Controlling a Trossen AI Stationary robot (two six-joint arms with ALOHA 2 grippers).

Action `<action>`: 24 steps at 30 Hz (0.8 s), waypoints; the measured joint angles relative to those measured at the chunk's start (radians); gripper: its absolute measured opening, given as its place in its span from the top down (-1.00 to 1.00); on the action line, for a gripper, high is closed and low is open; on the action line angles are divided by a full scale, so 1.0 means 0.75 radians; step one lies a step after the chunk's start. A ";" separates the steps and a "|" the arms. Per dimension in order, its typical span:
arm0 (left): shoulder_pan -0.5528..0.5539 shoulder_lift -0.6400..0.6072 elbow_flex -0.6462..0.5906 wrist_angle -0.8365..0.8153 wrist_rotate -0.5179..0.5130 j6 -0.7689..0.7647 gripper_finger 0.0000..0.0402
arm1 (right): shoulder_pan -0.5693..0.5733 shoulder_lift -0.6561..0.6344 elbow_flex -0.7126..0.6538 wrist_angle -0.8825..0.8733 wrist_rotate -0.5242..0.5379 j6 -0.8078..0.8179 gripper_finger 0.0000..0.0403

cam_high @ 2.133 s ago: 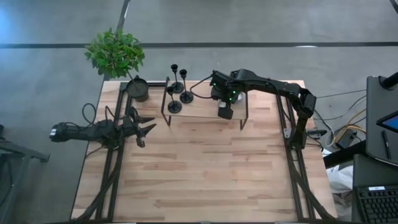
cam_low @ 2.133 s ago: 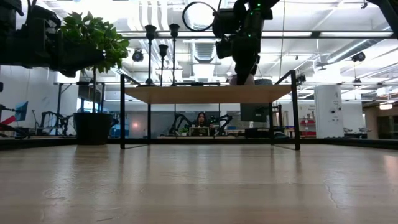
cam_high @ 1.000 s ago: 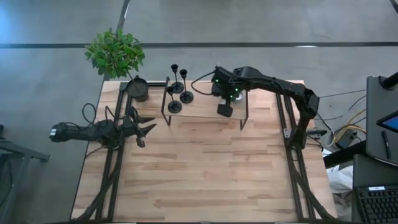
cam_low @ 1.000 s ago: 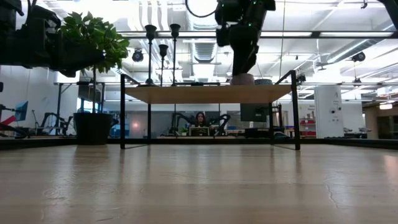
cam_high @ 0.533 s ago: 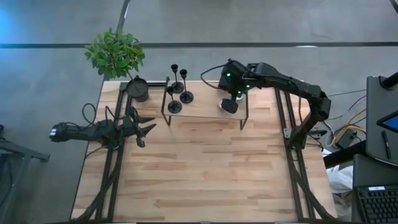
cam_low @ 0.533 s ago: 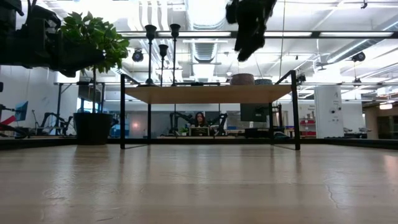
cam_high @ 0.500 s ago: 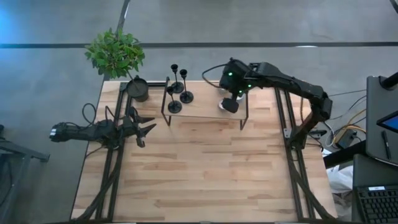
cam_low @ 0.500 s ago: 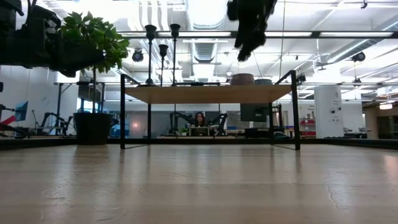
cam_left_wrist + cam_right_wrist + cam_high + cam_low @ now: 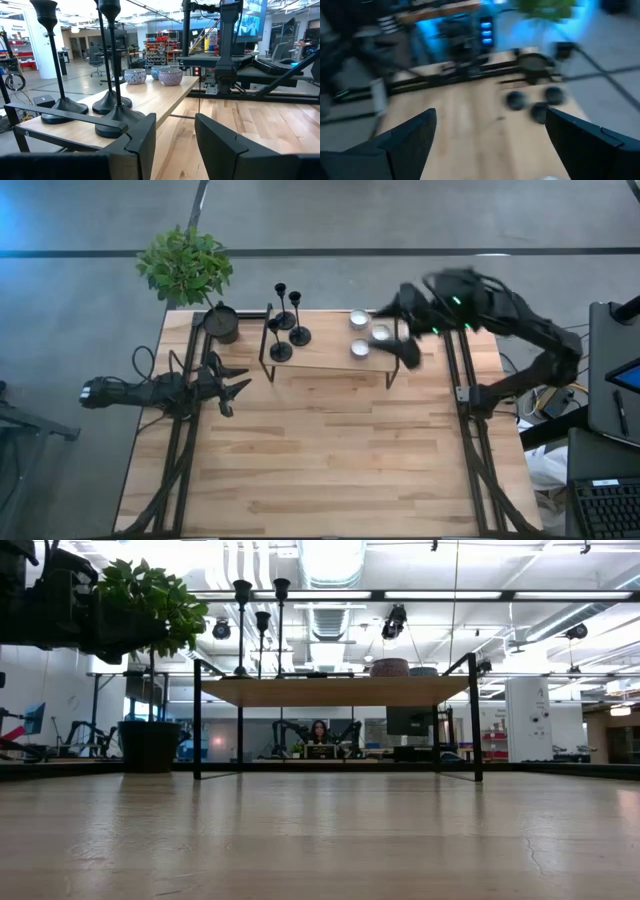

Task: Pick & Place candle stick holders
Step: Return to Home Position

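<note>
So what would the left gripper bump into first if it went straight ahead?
Probably the near corner of the shelf, where the closest black candlestick stands. The left gripper, jaws open, points along the shelf's front edge, so it might just slip past; depth is unclear.

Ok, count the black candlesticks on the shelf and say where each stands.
3, clustered at the shelf's left end: the back candlestick by the rear edge, the middle candlestick slightly right of it, the front candlestick by the front edge. None seems hidden.
</note>
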 joint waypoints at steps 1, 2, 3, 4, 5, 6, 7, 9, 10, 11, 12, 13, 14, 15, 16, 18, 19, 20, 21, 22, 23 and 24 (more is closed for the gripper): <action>0.000 0.000 0.000 0.000 0.000 0.000 0.29 | 0.062 -0.017 -0.001 -0.018 0.005 0.000 -0.82; 0.000 0.000 0.000 0.000 0.000 0.000 0.29 | 0.134 -0.031 -0.009 -0.029 0.030 0.002 -0.82; 0.000 0.000 0.000 0.000 0.000 0.000 0.29 | 0.211 -0.036 -0.023 -0.034 0.084 0.023 -0.82; 0.000 0.000 0.000 0.000 0.000 0.000 0.29 | 0.292 -0.036 -0.042 -0.035 0.170 0.053 -0.82; 0.000 0.000 0.000 0.000 0.000 0.000 0.29 | 0.375 -0.031 -0.066 -0.035 0.279 0.087 -0.82; 0.000 0.000 0.000 0.000 0.000 0.000 0.29 | 0.450 -0.021 -0.094 -0.038 0.407 0.118 -0.82; 0.000 0.000 0.000 0.000 0.000 0.000 0.29 | 0.519 -0.012 -0.124 -0.041 0.546 0.155 -0.82; 0.000 0.000 0.000 0.000 0.000 0.000 0.29 | 0.649 0.002 -0.194 -0.017 0.831 0.237 -0.82; 0.000 0.000 0.000 0.000 0.000 0.000 0.29 | 0.703 0.005 -0.233 0.030 0.958 0.260 -0.82; 0.000 0.000 0.000 0.000 0.000 0.000 0.29 | 0.751 0.005 -0.275 0.086 1.056 0.268 -0.82; 0.000 0.000 0.000 0.000 0.000 0.000 0.29 | 0.790 0.002 -0.321 0.147 1.113 0.272 -0.82; 0.000 0.000 0.000 0.000 0.000 0.000 0.29 | 0.816 -0.001 -0.367 0.212 1.116 0.287 -0.82; 0.000 0.000 0.000 0.000 0.000 0.000 0.29 | 0.824 -0.005 -0.412 0.283 1.074 0.305 -0.82; 0.000 0.000 0.000 0.000 0.000 0.000 0.29 | 0.823 -0.012 -0.459 0.345 0.997 0.328 -0.82; 0.000 0.000 0.000 0.000 0.000 0.000 0.29 | 0.817 -0.023 -0.507 0.406 0.920 0.350 -0.82; 0.000 0.000 0.000 0.000 0.000 0.000 0.29 | 0.781 -0.048 -0.603 0.543 0.800 0.376 -0.82; 0.000 0.000 0.000 0.000 0.000 0.000 0.29 | 0.761 -0.063 -0.652 0.599 0.750 0.384 -0.82; 0.000 0.000 0.000 0.000 0.000 0.000 0.29 | 0.743 -0.077 -0.701 0.632 0.716 0.394 -0.82; 0.000 0.000 0.000 0.000 0.000 0.000 0.29 | 0.723 -0.089 -0.749 0.659 0.689 0.400 -0.82; 0.000 0.000 0.000 0.000 0.000 0.000 0.29 | 0.703 -0.103 -0.799 0.675 0.675 0.400 -0.82; 0.000 0.000 0.000 0.000 0.000 0.000 0.29 | 0.684 -0.123 -0.852 0.681 0.669 0.400 -0.82; 0.000 0.000 0.000 0.000 0.000 0.000 0.29 | 0.661 -0.148 -0.909 0.691 0.664 0.399 -0.82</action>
